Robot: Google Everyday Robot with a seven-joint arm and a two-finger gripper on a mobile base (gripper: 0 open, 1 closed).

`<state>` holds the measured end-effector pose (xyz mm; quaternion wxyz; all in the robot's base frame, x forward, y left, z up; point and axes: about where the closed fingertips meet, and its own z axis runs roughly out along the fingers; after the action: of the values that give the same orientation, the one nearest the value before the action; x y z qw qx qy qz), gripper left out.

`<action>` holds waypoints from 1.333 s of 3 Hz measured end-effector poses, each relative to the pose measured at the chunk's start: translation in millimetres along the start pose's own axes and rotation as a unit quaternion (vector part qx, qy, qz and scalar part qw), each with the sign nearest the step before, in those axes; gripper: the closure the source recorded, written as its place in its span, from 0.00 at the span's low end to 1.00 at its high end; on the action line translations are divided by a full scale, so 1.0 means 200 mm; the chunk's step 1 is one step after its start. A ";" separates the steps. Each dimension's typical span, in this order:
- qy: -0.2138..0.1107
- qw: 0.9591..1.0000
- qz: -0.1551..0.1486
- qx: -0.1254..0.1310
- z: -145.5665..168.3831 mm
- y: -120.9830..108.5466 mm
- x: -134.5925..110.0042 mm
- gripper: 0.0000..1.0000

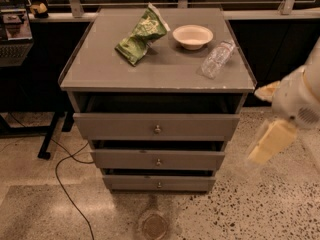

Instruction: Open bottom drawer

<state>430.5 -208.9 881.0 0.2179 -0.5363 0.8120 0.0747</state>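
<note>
The bottom drawer (159,183) is the lowest and narrowest of three grey drawers in a grey cabinet at the middle of the camera view. It has a flat front with one small round metal knob (159,185), and a dark gap shows above its front. My gripper (271,143), on the white and cream arm (300,101), hangs in the air to the right of the cabinet, about level with the top drawer. It touches nothing.
The cabinet top (100,69) holds a green snack bag (140,34), a pale bowl (192,36) and a clear plastic bottle (216,59). The top drawer (156,126) stands slightly out. A black cable (65,184) and a round floor disc (154,225) lie on the speckled floor.
</note>
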 end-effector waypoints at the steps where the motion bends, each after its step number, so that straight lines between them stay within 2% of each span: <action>1: -0.070 0.996 0.047 -0.034 0.35 0.11 0.05 0.00; 2: -0.138 0.988 0.064 -0.031 0.64 0.01 -0.01 0.00; 3: -0.148 0.986 0.071 -0.010 0.67 -0.06 -0.02 0.19; 4: -0.148 0.986 0.071 -0.011 0.67 -0.06 -0.02 0.42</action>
<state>478.7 -162.8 764.6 0.3238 -0.4625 0.8062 0.1769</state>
